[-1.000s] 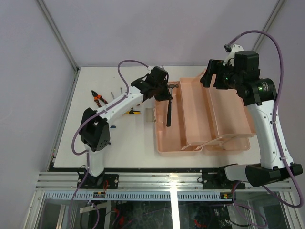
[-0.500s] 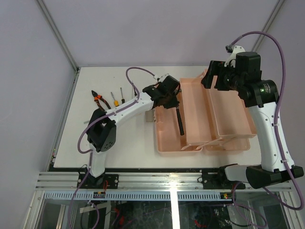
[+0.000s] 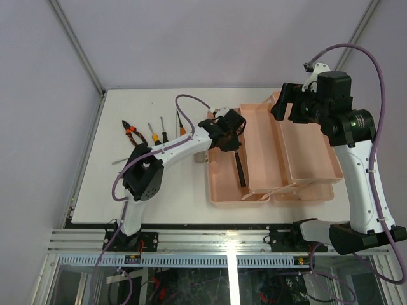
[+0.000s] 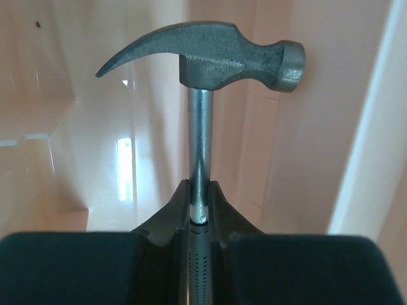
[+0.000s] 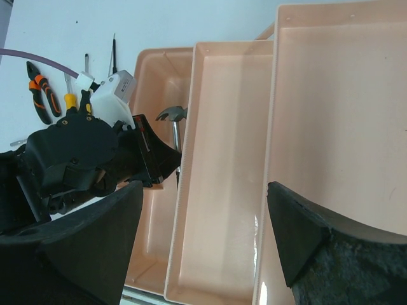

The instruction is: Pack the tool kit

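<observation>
- A white table (image 3: 165,190) fills the middle of the overhead view, and all the work is laid out on it.
- The pink toolbox (image 3: 299,149) is set at the centre right of that view, opened out with its stepped trays spread. No tools are seen in the trays, so the packing is judged to be near its start.
- The right gripper (image 5: 205,190) is held above the upper right of the box with its jaws spread wide. Nothing is gripped by it.
- The left gripper (image 4: 200,203) is reached over the left compartment of the box and is clamped tight on the hammer's metal shaft, just above the black grip.
- The hammer (image 3: 240,170) is carried over the left compartment, handle pointing to the lower edge of the overhead view. It is not yet let go, and whether it touches the floor cannot be told.
- The orange pliers (image 3: 132,131) are left on the table at the upper left, well apart from the box, and remain to be packed.
- The screwdrivers (image 3: 153,135) are lying just right of the pliers, likewise unpacked.
</observation>
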You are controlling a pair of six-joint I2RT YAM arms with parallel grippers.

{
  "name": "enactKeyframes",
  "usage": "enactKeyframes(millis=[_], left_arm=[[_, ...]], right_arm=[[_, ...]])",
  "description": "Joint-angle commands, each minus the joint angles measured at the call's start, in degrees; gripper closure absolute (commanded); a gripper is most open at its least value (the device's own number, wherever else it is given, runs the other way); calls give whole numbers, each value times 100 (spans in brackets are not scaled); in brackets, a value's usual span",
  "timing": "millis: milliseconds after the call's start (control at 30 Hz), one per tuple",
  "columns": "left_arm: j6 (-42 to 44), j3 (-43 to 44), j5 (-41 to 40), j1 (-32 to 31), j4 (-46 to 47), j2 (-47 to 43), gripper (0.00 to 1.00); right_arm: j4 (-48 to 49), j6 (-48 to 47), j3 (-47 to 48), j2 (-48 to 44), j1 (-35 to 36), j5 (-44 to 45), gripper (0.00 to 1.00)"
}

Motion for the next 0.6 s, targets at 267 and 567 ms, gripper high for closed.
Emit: enactKeyframes(millis=[267,567], left_arm=[[273,-169,-176,-81,299,514,100],[364,162,-182,-76,369,1006,100]], right_arm=[[24,-92,198,-61,-24,84,14],[-60,-155,323,-9,-37,94,14]])
